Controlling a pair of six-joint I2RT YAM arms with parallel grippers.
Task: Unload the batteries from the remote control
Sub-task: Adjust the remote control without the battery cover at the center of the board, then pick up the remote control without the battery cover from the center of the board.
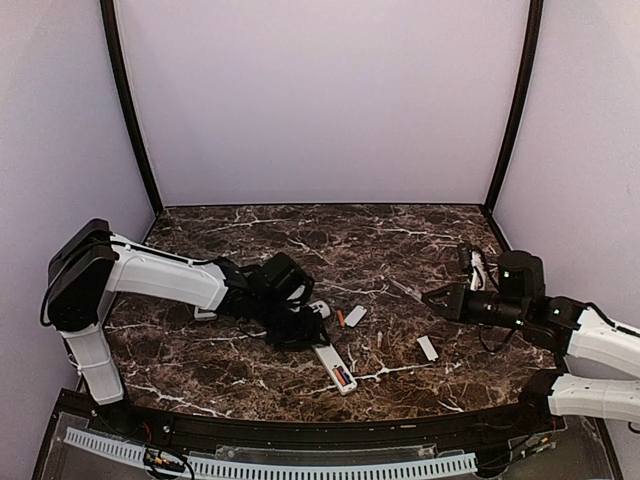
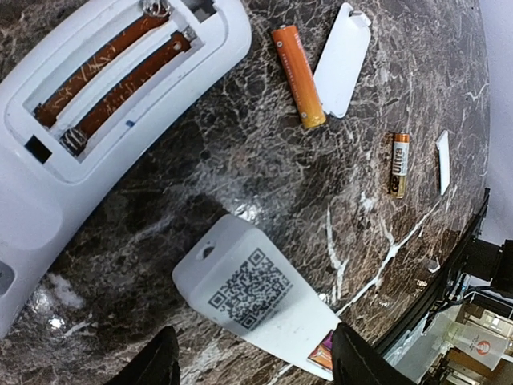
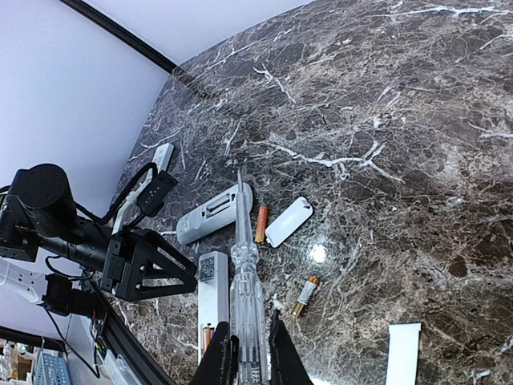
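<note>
Left gripper, jaws apart, straddles one end of a QR-labelled remote on the marble table; contact cannot be told. At left, an open remote has an empty battery bay; rightward lie a loose orange battery just beside a white cover plate, then a gold-and-black battery. Right gripper, clamped on a clear screwdriver, hovers above the table's right side.

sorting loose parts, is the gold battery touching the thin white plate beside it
Apart: left wrist view shows bare marble between the gold battery and white plate.
</note>
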